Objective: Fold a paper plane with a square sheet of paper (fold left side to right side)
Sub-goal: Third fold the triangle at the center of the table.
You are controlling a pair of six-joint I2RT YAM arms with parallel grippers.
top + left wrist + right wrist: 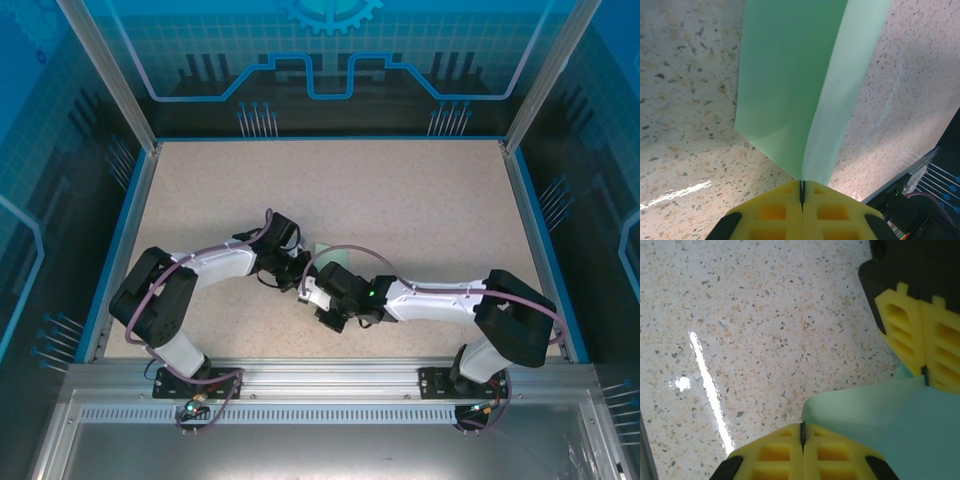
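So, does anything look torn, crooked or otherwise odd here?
Nothing stands out. The sheet of paper is folded along one straight crease, with no tear in view. The left fingers and the right fingers are each shut on it.

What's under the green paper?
Speckled tabletop shows around the green paper; the patch beneath it is hidden. The left gripper pinches it; the right gripper is shut at its edge.

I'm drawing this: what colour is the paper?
The paper is plain pale mint green, clearest in the left wrist view.
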